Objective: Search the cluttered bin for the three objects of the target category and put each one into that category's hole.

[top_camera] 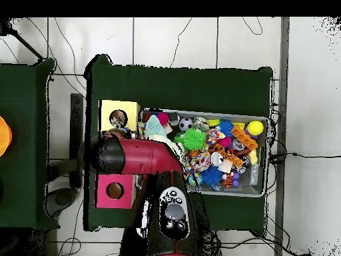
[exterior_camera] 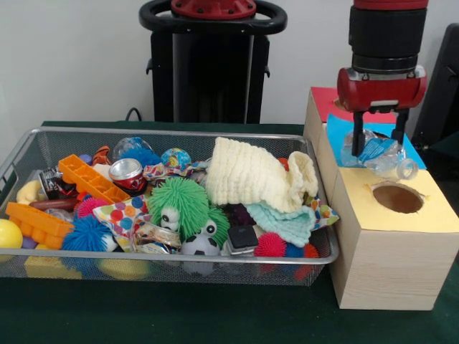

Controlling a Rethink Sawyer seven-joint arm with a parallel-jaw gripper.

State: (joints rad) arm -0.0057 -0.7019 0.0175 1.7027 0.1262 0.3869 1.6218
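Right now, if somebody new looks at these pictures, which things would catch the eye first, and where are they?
First, the red and black arm at upper right in the front view: its pincer holds a crushed clear bottle above the boxes, just behind the round hole in the yellow-topped box. Next, the wire mesh bin to the left, heaped with bright toys, a fuzzy green ball and a cream cloth on top.
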